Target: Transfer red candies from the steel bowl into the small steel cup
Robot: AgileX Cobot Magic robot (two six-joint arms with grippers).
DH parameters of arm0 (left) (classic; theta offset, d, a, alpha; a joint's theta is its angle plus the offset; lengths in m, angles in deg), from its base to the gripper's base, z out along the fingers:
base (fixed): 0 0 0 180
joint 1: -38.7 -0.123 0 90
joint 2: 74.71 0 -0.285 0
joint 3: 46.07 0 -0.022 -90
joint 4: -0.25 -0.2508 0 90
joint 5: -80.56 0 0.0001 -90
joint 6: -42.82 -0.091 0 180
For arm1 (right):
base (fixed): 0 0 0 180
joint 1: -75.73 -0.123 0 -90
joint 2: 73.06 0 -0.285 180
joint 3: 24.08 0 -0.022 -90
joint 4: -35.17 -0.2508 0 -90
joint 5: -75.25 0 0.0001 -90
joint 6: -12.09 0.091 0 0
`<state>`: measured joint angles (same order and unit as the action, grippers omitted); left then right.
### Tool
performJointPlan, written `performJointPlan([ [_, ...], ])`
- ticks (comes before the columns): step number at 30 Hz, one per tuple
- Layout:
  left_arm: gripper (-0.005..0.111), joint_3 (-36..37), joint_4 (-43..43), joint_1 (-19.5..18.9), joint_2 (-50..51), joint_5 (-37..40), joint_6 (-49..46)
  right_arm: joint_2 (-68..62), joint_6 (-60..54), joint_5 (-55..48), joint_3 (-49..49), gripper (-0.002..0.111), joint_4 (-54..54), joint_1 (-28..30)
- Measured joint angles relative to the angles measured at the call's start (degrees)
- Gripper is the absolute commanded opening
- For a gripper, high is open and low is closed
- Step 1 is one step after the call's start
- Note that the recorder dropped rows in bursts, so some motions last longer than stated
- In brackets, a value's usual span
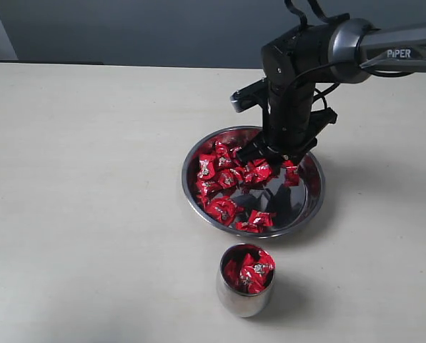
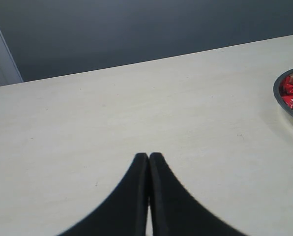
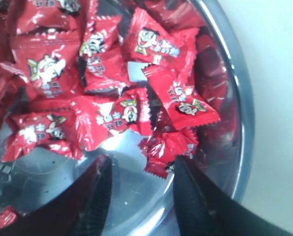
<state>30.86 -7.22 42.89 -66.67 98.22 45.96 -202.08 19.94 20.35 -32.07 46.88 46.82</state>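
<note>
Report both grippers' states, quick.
Left gripper: shut, holding nothing.
Right gripper: open, down in the steel bowl over the red candies, gripping none yet.

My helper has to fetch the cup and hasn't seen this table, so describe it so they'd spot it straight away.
On the pale table sits a wide, shallow steel bowl of red candies. Just nearer the camera, apart from it, stands the cup. It is far narrower and taller, with rounded shiny sides and candies up to its rim.
</note>
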Motion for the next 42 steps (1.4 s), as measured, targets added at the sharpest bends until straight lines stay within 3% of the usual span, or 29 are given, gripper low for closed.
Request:
performJointPlan([
  [26,0.000,0.00,0.00,0.00,0.00,0.00,0.00,-3.78,2.64,-0.49,0.00,0.040,5.39,0.09],
  [34,0.000,0.00,0.00,0.00,0.00,0.00,0.00,-3.88,2.64,-0.49,0.00,0.006,5.52,0.09],
  [42,0.000,0.00,0.00,0.00,0.00,0.00,0.00,-3.88,2.94,-0.71,0.00,0.005,5.64,0.09],
])
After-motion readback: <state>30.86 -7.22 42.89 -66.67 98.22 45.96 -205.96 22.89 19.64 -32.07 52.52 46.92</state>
